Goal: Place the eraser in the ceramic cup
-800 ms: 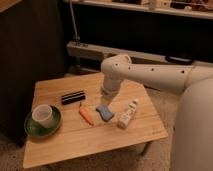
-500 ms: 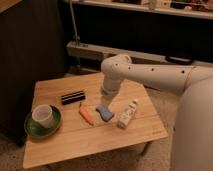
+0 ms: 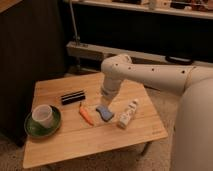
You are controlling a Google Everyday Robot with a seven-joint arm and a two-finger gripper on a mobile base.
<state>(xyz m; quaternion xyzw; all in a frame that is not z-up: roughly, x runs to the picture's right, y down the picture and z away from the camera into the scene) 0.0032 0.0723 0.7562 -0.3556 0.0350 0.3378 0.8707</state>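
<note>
Saw gripper closed, gripping nothing, hanging well above table, near blue block; eraser lay on table, apart from ceramic cup.

Dimly lit, warm. Low wooden tabletop on speckled floor, dark cabinet at left, pale ledge against dark wall behind.

The place looks like a robotics lab or test room rather than a home. A small wooden table stands on speckled floor, in front of a dark panel and a grey metal rail. A white robot arm reaches over the table. Its gripper, fingers closed, hangs well above the tabletop, near a blue block.
</note>
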